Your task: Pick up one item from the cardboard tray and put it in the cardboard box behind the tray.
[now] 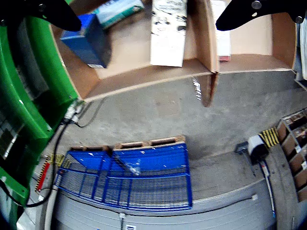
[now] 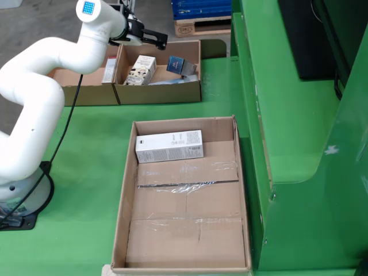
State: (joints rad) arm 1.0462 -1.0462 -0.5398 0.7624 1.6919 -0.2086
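Note:
In the fixed view the cardboard tray (image 2: 230, 190) lies in front and holds one white carton (image 2: 169, 146) at its far end. Behind it stands the cardboard box (image 2: 158, 93) with a white carton (image 2: 141, 69), a blue box (image 2: 175, 63) and a pale packet. My gripper (image 2: 155, 39) hovers over this box, open and empty. In the wrist view my gripper (image 1: 148, 24) shows both black fingers (image 1: 53, 14) spread wide at the top, above the blue box (image 1: 88, 40) and the white carton (image 1: 168, 33).
A second cardboard box (image 2: 86, 92) stands to the left with a small carton (image 2: 109, 69); in the wrist view it lies right of the divider (image 1: 208, 43). A blue mesh pallet cage (image 1: 139, 177) stands on the floor. A tall green frame (image 2: 299, 115) rises right of the tray.

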